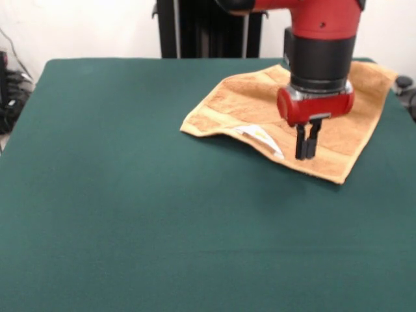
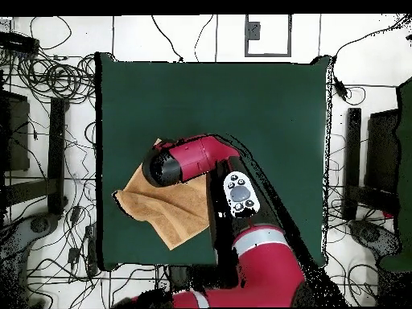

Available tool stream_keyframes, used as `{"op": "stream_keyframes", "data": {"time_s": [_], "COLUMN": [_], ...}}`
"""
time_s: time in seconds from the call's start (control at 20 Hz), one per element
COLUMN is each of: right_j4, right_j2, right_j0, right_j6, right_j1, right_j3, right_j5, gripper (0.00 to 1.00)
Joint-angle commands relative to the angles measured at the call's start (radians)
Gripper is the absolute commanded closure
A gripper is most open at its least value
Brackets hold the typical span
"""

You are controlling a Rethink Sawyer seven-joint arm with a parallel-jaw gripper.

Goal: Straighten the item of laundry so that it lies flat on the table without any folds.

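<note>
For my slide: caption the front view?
Sawyer gripper, fingers together, poised over a tan towel on the green table.

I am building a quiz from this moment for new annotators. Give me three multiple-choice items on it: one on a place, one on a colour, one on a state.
1. Where does the towel lie on the table in the front view?
A. near left corner
B. far right part
C. dead centre

2. What colour is the table's cover?
A. dark green
B. white
C. red

3. How does the towel's near edge lie?
A. perfectly flat
B. folded over, white label showing
C. rolled into a tube

Answers: 1 B, the cloth sits by the far right edge under the tool. 2 A, green shows all round the cloth. 3 B, a flap turns up beside the label.
</note>
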Motion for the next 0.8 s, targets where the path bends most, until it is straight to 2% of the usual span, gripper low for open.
{"op": "stream_keyframes", "data": {"time_s": [0.05,0.25,0.5,0.7,0.8], "right_j4": [0.057,0.056,0.066,0.053,0.064], "right_j2": [0.113,0.120,0.200,0.202,0.233], "right_j0": [0.026,0.032,-0.041,-0.039,-0.063], "right_j6": [-0.021,-0.017,-0.089,-0.092,-0.127], "right_j1": [-0.064,-0.042,0.075,0.130,0.152], "right_j3": [0.107,0.103,0.093,0.058,0.062], "right_j5": [0.127,0.106,0.084,0.103,0.146], "gripper": [1.00,1.00,1.00,1.00,1.00]}}
